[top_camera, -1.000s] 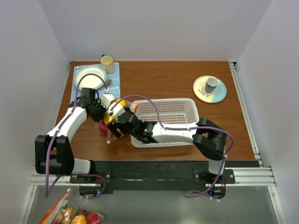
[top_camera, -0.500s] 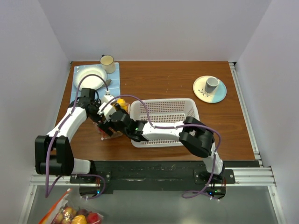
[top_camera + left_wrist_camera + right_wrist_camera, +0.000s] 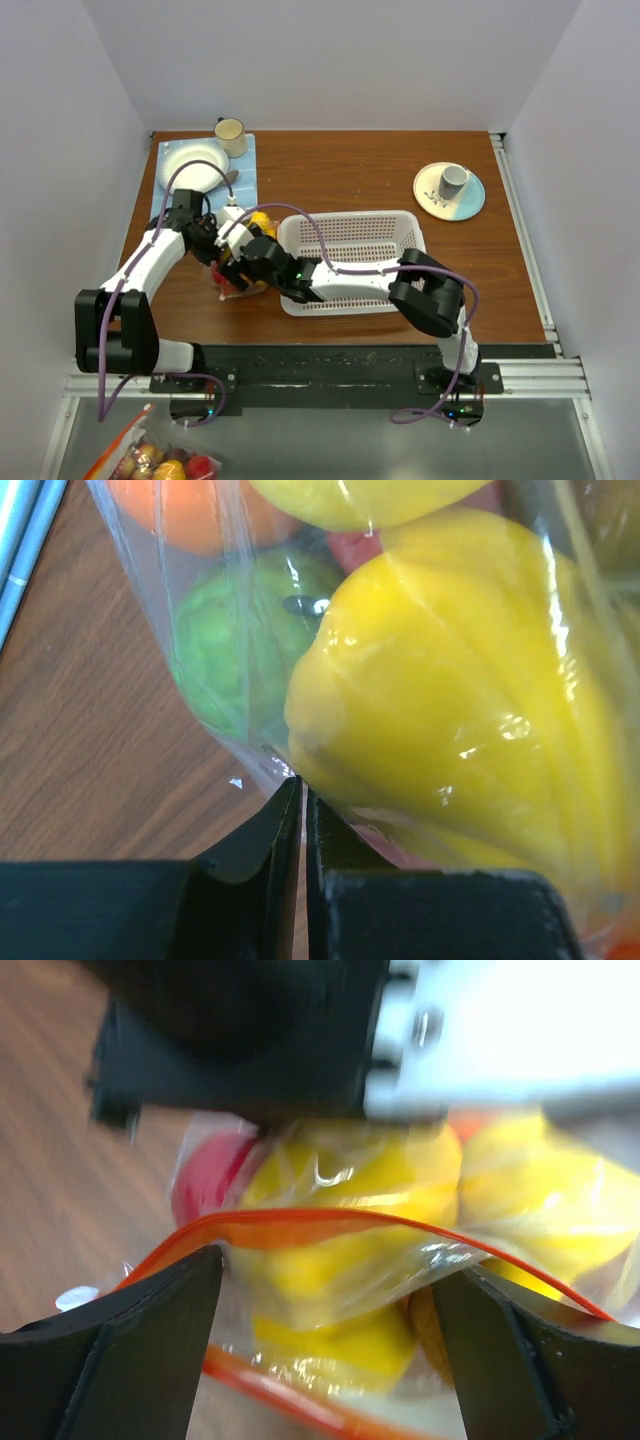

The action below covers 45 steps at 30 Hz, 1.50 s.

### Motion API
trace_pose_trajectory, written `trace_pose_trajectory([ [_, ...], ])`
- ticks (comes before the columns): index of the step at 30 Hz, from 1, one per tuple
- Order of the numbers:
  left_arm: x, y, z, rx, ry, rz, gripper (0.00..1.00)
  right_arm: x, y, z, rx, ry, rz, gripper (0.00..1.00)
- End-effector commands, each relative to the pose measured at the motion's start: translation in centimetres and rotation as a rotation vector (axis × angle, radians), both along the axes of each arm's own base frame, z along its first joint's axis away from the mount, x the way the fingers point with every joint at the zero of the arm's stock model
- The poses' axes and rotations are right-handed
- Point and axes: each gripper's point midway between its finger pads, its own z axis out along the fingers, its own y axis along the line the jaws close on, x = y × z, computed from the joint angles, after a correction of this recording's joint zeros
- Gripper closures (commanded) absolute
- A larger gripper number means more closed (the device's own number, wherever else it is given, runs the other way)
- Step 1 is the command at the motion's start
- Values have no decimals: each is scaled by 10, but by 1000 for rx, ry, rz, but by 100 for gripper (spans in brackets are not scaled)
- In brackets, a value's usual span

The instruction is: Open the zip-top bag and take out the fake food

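Observation:
The zip-top bag (image 3: pixel 245 735) is clear plastic holding the fake food: a big yellow piece (image 3: pixel 460 680), a green one (image 3: pixel 225 645) and an orange one (image 3: pixel 185 510). My left gripper (image 3: pixel 301 790) is shut on a fold of the bag's film. In the right wrist view the orange-red zip strip (image 3: pixel 330 1222) gapes apart, with yellow food (image 3: pixel 340 1260) and a red piece (image 3: pixel 205 1185) inside. My right gripper (image 3: pixel 325 1340) is open, its fingers (image 3: pixel 130 1360) either side of the bag's mouth. From above, both grippers meet at the bag (image 3: pixel 228 288), left of the basket.
A white perforated basket (image 3: pixel 350 235) stands right beside the bag, under my right arm. A white bowl (image 3: pixel 193 165) on a blue mat and a mug (image 3: pixel 230 130) are at the back left. A plate with a cup (image 3: pixel 450 192) is at the back right.
My right gripper has moved a little left at the bag, its fingers still around the mouth. The left gripper has kept its hold in place.

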Motion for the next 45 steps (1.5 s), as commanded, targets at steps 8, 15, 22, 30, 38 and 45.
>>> trace_pose_trajectory([
  [8,-7,8,-1,50,-12,-9,91,-35,-42,-28,-62,178,-43,17],
  [15,14,59,54,41,-106,77,95,-35,-30,-54,-65,227,-65,19],
  [22,2,136,63,41,-96,183,96,-25,-17,-50,-49,200,-77,20],
  [30,8,60,63,-321,8,114,93,-39,1,-69,-48,270,-7,35],
  [38,16,16,51,-367,4,91,93,-67,-3,-28,-1,285,100,89],
  [45,8,-1,12,-298,18,78,93,-78,-16,10,50,303,111,90],
])
